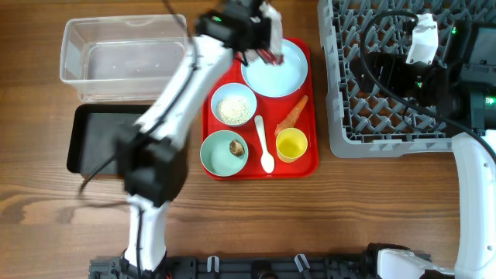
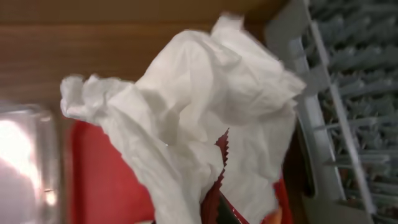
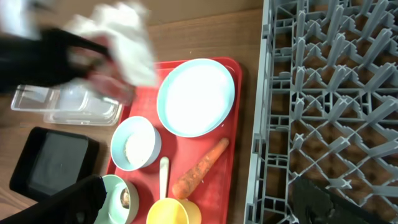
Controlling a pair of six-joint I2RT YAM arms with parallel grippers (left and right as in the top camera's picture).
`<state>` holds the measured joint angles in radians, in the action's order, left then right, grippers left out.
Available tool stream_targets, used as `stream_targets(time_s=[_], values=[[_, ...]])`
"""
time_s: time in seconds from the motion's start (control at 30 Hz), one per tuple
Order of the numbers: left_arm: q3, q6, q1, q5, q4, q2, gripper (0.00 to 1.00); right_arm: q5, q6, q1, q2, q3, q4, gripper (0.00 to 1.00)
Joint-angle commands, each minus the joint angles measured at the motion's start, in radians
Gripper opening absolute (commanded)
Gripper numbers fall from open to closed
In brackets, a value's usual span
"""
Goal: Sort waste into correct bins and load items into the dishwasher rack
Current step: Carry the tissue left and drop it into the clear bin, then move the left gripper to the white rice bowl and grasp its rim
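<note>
Paper (image 2: 186, 106) is white, crumpled, with red wrapper (image 2: 216, 200) poking out.

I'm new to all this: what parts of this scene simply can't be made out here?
- Left wrist view: the crumpled white paper with a red wrapper fills the middle of the frame, hiding how the left gripper holds it.
- Overhead: the left arm covers part of the shallow black rectangular tray.
- Overhead: the small brown scrap in the mint-green bowl is too small to identify.
- Right wrist view: that paper is blurred.
</note>
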<state>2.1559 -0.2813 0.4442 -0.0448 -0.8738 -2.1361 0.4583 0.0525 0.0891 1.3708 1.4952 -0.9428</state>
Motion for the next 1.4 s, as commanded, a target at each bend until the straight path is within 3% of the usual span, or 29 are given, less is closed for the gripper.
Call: stream_targets(time_s=[0.0, 0.17, 0.57, 0.6, 0.63, 0.7, 1.1, 1.27, 1.37], values=[[0.018, -0.082, -0.1, -0.108, -0.11, 0.1, 0.04, -0.017, 0.001, 0.004, -0.013, 0.021, 0.004, 0.99], [0.017, -0.097, -0.233, -0.246, -0.248, 0.108, 0.04, -0.016, 0.003, 0.004, -0.013, 0.021, 0.011, 0.99], [0.017, -0.098, -0.404, -0.203, -0.216, -0.134, 0.04, -0.016, 0.029, 0.004, -0.013, 0.021, 0.012, 0.99], [0.017, -0.098, -0.408, -0.198, -0.225, -0.142, 0.13, -0.016, 0.029, 0.004, -0.013, 0.021, 0.012, 0.99], [0.017, -0.098, -0.409, -0.199, -0.231, -0.149, 0.31, -0.016, 0.029, 0.004, -0.013, 0.021, 0.012, 0.99], [0.017, -0.098, -0.409, -0.2, -0.234, -0.15, 1.0, -0.016, 0.029, 0.004, -0.013, 0.021, 0.014, 0.99], [0.018, -0.093, -0.394, -0.14, -0.197, -0.075, 1.0, -0.016, 0.029, 0.004, -0.013, 0.021, 0.016, 1.0], [0.018, 0.054, -0.335, 0.031, -0.191, 0.023, 1.0, -0.016, 0.03, 0.004, -0.013, 0.021, 0.025, 1.0], [0.018, 0.073, -0.27, 0.04, -0.217, 0.069, 1.0, -0.016, 0.03, 0.004, -0.013, 0.021, 0.031, 1.0]])
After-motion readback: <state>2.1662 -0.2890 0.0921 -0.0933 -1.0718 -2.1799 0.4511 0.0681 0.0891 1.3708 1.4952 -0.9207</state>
